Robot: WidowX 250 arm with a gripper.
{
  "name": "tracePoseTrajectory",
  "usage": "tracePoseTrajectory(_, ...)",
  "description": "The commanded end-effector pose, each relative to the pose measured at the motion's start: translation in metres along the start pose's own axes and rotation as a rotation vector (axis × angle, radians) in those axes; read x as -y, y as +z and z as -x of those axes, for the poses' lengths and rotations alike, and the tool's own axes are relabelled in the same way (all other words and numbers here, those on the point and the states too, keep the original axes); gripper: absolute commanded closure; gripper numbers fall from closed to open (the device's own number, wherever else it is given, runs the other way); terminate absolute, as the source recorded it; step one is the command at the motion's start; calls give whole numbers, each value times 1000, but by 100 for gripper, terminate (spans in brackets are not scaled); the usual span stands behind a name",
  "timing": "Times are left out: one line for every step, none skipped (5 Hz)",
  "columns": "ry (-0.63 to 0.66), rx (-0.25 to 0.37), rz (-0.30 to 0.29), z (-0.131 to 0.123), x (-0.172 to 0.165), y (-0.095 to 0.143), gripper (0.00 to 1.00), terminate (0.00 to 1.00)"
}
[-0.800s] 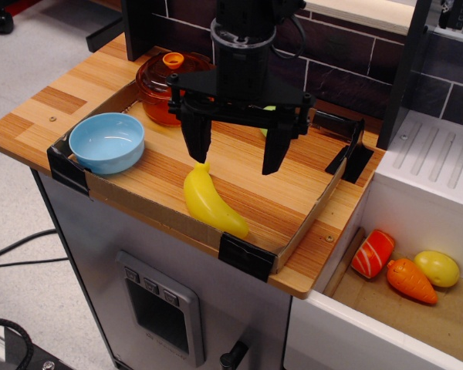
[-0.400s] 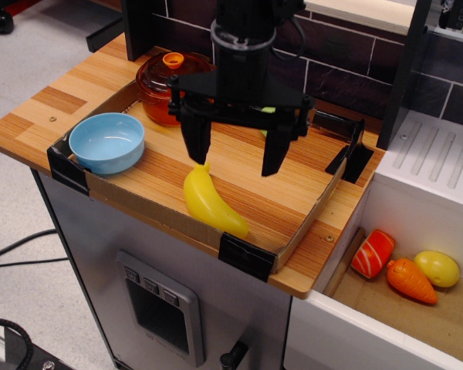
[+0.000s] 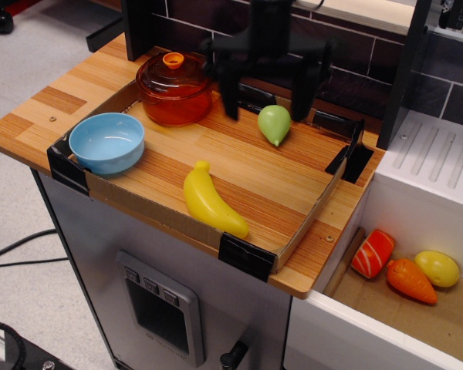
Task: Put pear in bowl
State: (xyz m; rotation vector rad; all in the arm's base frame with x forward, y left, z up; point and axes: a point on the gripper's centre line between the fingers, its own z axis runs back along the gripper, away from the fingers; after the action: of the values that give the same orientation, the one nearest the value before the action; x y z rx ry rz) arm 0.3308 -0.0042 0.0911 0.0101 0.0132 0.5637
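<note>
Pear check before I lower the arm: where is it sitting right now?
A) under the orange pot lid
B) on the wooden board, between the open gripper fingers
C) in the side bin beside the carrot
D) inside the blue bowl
B: the pear lies on the wooden board, below the open gripper and between its fingers, while the bowl holds nothing.

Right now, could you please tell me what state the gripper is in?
Gripper: open and holding nothing, its fingers spread wide above and behind the pear, which lies on the wooden table.
</note>
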Motion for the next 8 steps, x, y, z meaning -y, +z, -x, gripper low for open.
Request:
tracePoseTrajectory(92, 119, 4, -49, 6, 5, 0, 0)
tracePoseTrajectory(107, 150, -38, -63, 4, -16, 0, 0)
tracePoseTrajectory(92, 94, -62, -67, 4, -30, 0, 0)
tracePoseTrajectory(55, 60, -59, -71, 9, -46, 0, 0)
tracePoseTrajectory(48, 52, -6, -74, 14, -54, 0, 0)
tracePoseTrajectory(58, 47, 3, -78, 19, -58, 0, 0)
tracePoseTrajectory(64, 40, 36, -78, 18, -57, 100, 0)
tracePoseTrajectory(85, 44, 51, -77, 13, -45, 100, 0)
